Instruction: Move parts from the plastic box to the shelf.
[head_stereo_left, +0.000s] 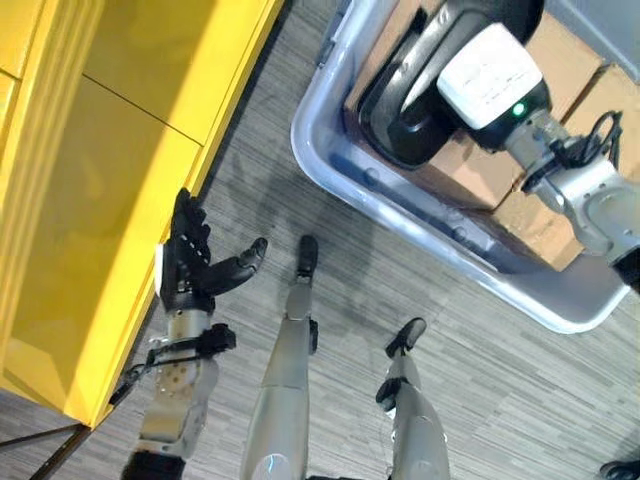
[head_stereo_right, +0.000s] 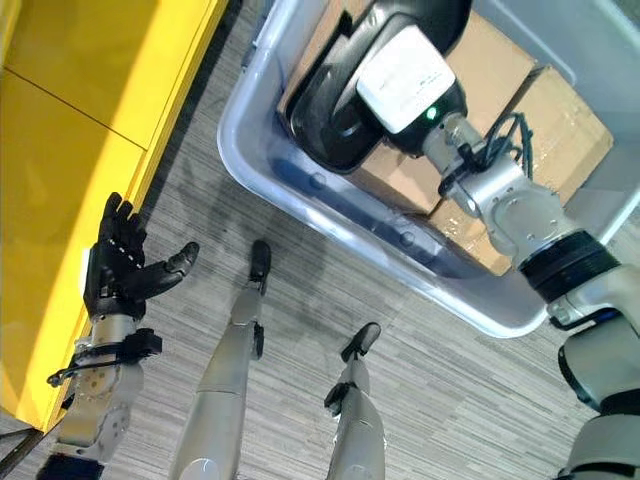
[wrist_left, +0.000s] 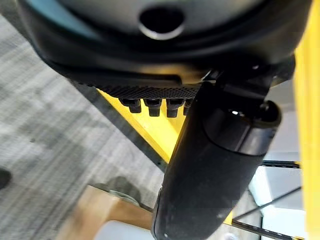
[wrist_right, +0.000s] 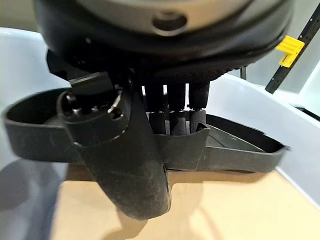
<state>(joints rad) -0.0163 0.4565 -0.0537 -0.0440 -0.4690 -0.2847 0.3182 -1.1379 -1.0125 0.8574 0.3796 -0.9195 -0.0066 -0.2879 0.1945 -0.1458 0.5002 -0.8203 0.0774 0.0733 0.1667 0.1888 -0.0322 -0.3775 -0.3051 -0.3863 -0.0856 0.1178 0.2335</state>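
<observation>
Robot hand (wrist_right: 150, 125) grips black part (wrist_right: 225, 150) w/ thumb.

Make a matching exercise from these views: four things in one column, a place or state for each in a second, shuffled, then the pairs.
1. left hand
2. right hand
3. black part
4. plastic box

A. on the grey floor, holding cardboard
B. open, beside the yellow shelf
C. gripped, above the cardboard
D. curled round the black part's rim

Pairs: 1-B, 2-D, 3-C, 4-A
</observation>
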